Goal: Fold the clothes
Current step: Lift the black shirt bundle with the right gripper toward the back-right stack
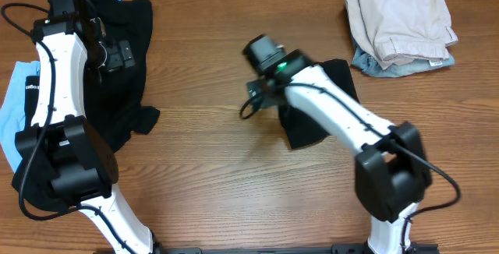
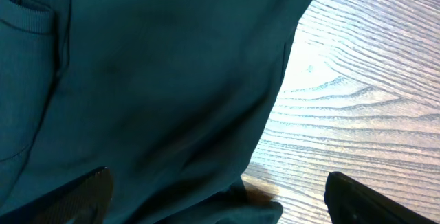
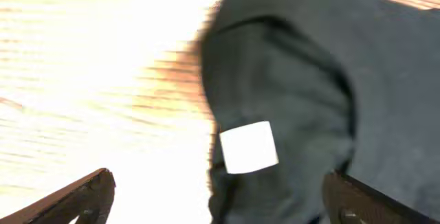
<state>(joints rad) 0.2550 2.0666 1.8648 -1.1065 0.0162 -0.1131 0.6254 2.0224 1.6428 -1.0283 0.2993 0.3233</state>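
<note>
Overhead view: soft, rumpled black garment (image 1: 129, 20) beneath the left claw (image 2: 216, 183), spread open; right claw (image 3: 218, 179), also released, above smooth dark cloth (image 3: 309, 66) whose square white tag (image 3: 249, 146) shows only in the right wrist view.

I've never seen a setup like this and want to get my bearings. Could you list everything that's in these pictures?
large black garment: 1, black, spread at the table's left
small black garment: 1, black, mid-table, partly under the right arm
white tag: 1, white, on the small black garment
light blue cloth: count unclear, light blue, far left edge
beige garment: 1, beige, folded, top of the far-right pile
blue-grey garment: 1, blue-grey, under the beige one
table: 1, brown wood
left gripper: 1, black fingers, open over the large black garment
right gripper: 1, black fingers, open over the small black garment
</note>
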